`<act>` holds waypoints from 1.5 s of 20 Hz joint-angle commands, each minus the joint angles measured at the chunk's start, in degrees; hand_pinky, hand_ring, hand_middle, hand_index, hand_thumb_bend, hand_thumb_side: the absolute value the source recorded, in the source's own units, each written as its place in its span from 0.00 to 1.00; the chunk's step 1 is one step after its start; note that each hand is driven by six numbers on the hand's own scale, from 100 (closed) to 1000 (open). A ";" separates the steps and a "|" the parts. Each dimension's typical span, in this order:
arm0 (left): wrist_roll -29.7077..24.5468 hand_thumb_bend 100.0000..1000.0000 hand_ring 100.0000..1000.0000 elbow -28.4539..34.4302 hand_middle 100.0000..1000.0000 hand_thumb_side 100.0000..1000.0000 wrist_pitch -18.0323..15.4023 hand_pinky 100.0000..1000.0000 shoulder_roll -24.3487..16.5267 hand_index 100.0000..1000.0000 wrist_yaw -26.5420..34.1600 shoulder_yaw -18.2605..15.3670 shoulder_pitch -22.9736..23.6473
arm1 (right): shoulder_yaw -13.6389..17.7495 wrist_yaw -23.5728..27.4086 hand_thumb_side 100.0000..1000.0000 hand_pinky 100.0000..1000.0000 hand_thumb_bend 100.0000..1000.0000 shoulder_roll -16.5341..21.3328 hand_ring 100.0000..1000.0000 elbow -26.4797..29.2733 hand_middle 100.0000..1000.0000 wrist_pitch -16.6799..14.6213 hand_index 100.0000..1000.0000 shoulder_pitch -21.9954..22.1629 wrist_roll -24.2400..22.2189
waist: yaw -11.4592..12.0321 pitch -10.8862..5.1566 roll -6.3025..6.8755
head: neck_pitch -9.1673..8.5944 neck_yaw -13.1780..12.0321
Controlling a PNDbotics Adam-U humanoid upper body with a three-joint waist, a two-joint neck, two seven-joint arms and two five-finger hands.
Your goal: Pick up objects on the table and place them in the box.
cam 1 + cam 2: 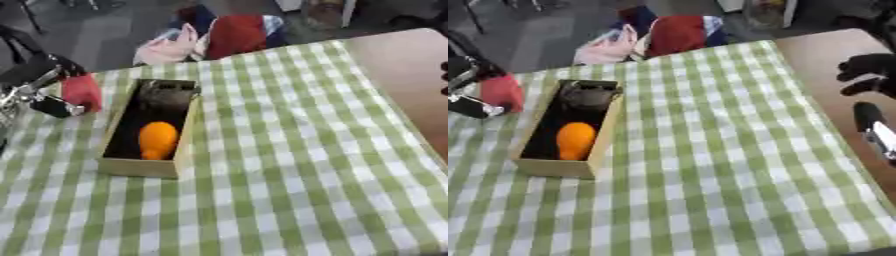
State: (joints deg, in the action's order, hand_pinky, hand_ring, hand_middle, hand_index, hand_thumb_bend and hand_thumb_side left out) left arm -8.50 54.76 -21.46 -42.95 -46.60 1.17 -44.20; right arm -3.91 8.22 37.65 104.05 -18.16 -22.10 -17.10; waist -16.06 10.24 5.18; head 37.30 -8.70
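Left hand (54,102) curled round a red object (81,92), just left of the wooden box (140,166) on the checked worktop (289,165). Inside the box, an orange object (157,139) and something dark, perhaps metal (166,93). Right hand (866,75) well right of the box, fingers loosely bent, holding nothing.

Your box (143,167) is a long, narrow wooden tray with pale walls and a dark inside, open on top. It sits flat on the green-and-white checked surface (289,165), left of centre, long axis running away from you. Inside, toward the near end, lies an orange pear-shaped object (157,139). At the far end sits a dark object (168,94), shape hard to make out. A red object (81,91) shows just left of the box's far end, outside it.
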 commanded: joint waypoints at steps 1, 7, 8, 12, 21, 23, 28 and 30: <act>-2.20 0.14 0.48 5.61 0.47 0.00 -0.74 0.57 -3.16 0.61 3.64 1.09 -0.20 | 0.74 0.62 0.25 0.69 0.00 1.08 0.87 0.25 0.68 -0.05 0.86 -0.26 -0.02 | 0.24 -1.22 -0.38 | 0.16 0.19; -9.10 0.14 0.49 12.30 0.48 0.00 -3.46 0.57 -2.62 0.62 9.84 6.34 1.10 | 0.80 0.86 0.25 0.69 0.00 0.93 0.87 0.11 0.68 -0.06 0.86 -0.08 -0.10 | 0.47 -1.63 -0.67 | 0.08 0.11; -10.26 0.14 0.49 13.26 0.48 0.00 -3.87 0.57 -2.41 0.62 10.83 7.24 1.24 | 0.82 0.89 0.25 0.69 0.00 0.93 0.87 0.10 0.68 -0.09 0.86 -0.06 -0.09 | 0.43 -1.67 -0.74 | 0.09 0.06; -14.10 0.16 0.50 16.52 0.49 0.01 -5.09 0.57 -1.77 0.63 12.33 10.52 1.40 | 0.83 1.09 0.24 0.69 0.00 0.81 0.87 0.13 0.68 -0.15 0.86 -0.10 -0.08 | 0.16 -1.77 -0.94 | 0.10 -0.12; -19.15 0.22 0.53 16.03 0.53 0.06 -7.10 0.60 -1.41 0.66 9.16 13.65 2.88 | 0.85 1.17 0.25 0.69 0.00 0.72 0.87 -0.08 0.68 -0.17 0.86 0.23 -0.28 | 0.24 -2.14 -0.99 | 0.47 -0.32; -19.70 0.25 0.56 15.52 0.57 0.12 -7.34 0.61 -1.64 0.70 8.43 13.60 3.44 | 0.90 1.16 0.25 0.69 0.00 0.70 0.87 -0.16 0.68 -0.16 0.86 0.38 -0.28 | 0.40 -2.27 -0.97 | 0.52 -0.24; -23.03 0.66 0.73 15.71 0.77 0.74 -8.20 0.72 -2.20 0.85 9.29 12.63 5.25 | 1.04 1.12 0.25 0.69 0.00 0.64 0.87 -0.29 0.68 -0.19 0.86 0.63 -0.28 | 0.75 -2.37 -1.08 | 0.63 -0.08; -23.88 0.78 0.76 17.23 0.80 0.87 -8.13 0.76 -2.69 0.86 10.69 11.72 6.05 | 1.12 1.09 0.25 0.69 0.00 0.62 0.87 -0.36 0.68 -0.21 0.86 0.75 -0.21 | 0.95 -2.39 -1.17 | 0.68 -0.04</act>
State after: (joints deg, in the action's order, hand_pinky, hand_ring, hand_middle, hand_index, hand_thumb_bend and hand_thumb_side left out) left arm -31.52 70.81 -29.47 -43.03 -36.64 13.92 -37.66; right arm -3.57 9.20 37.51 103.37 -18.24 -20.83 -17.25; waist -15.15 8.80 4.41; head 37.76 -8.88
